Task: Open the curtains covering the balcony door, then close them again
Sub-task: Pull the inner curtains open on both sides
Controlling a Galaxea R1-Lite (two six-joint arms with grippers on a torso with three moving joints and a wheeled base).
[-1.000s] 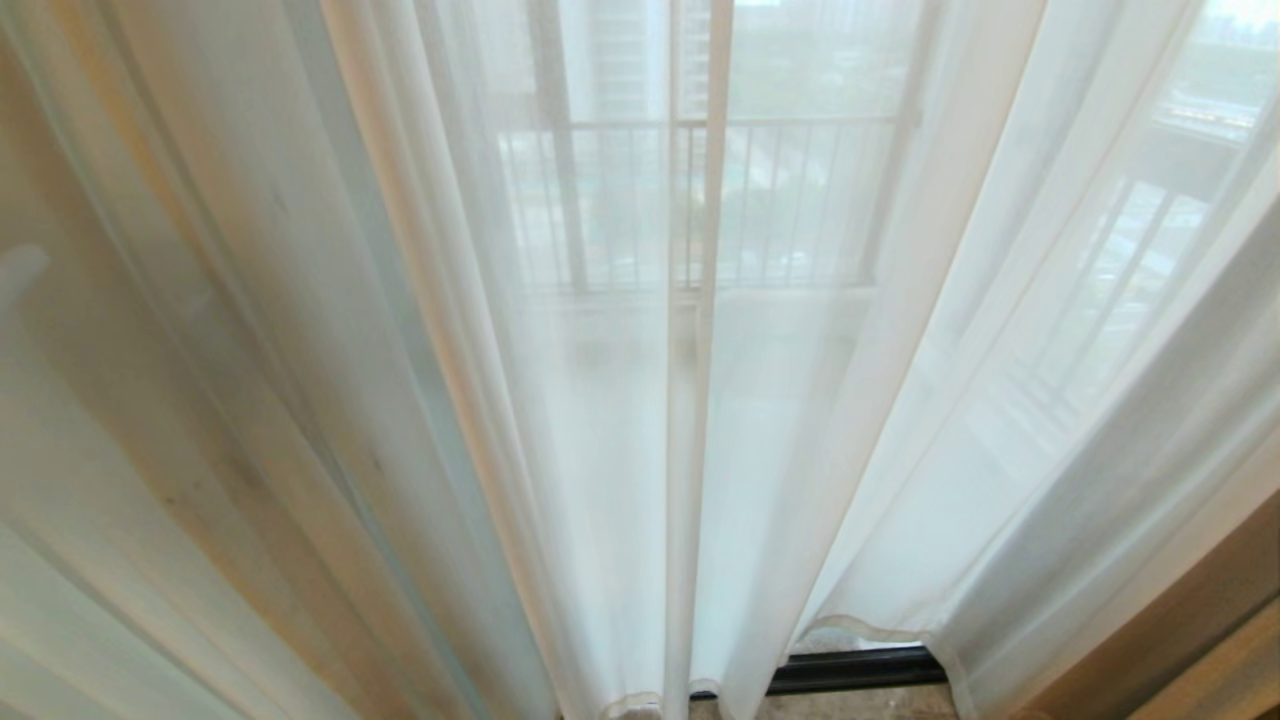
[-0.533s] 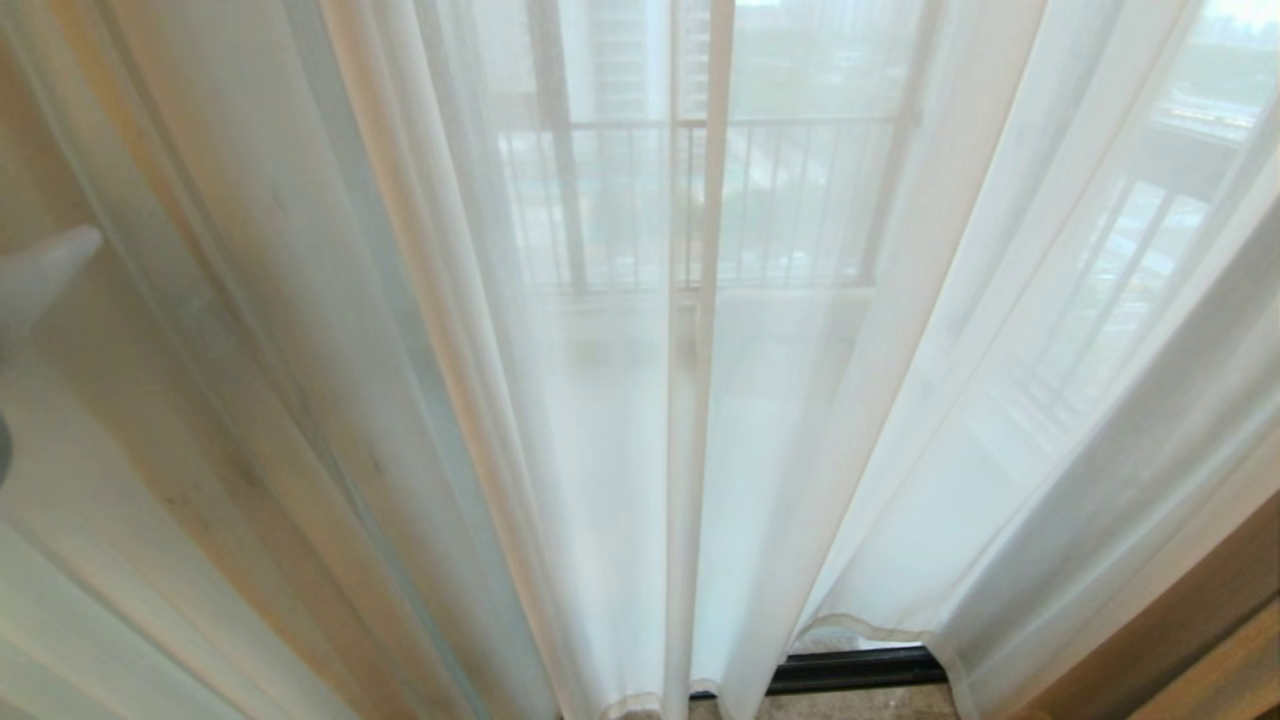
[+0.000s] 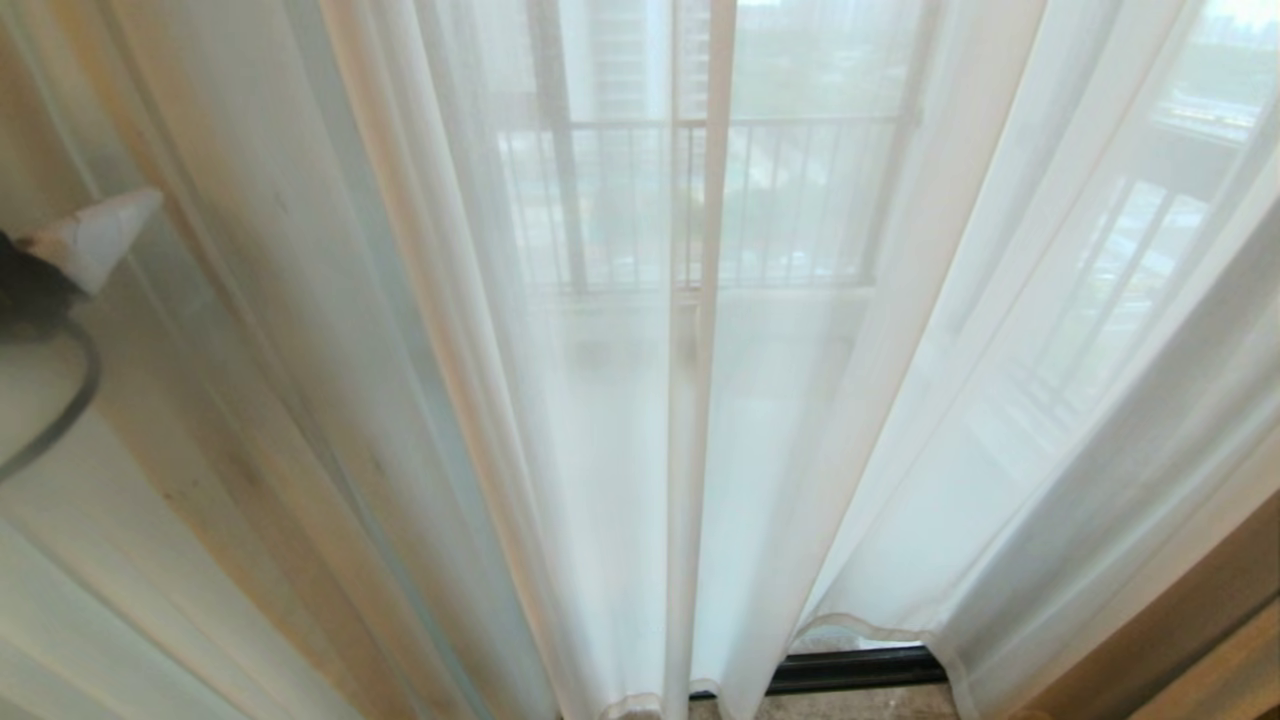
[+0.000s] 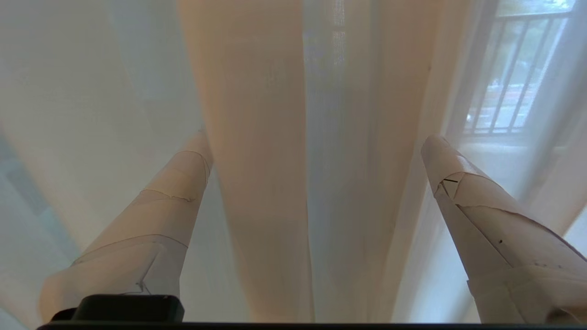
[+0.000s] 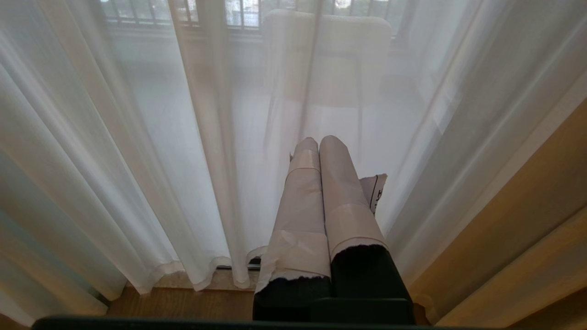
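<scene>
**Left claw lining up on the sheers, nothing grabbed yet**

So the curtains [image 3: 690, 420] are hanging drawn across the balcony door [image 3: 860, 668], meeting at two hemmed edges about mid-view, with only the dark bottom track peeking out under the hem. The left claw [image 4: 316, 142] is sitting spread wide with a soft vertical fold of the left panel hanging between its taped fingers [image 4: 463, 183]; I can't tell if it's touching the fabric. In the head view only one fingertip shows at the far left edge. The right claw [image 5: 318, 142] is held up in front of the curtain, well above the floor, pressed together on nothing.

My take: this stuff is super light and floppy, so it'll bunch and slide rather than push. Pinching a gathered fold or the doubled hem near the centre looks like the best bet, since a single layer would probably slip out. The thick tan drape [image 3: 1180, 640] on the right is not the target.
</scene>
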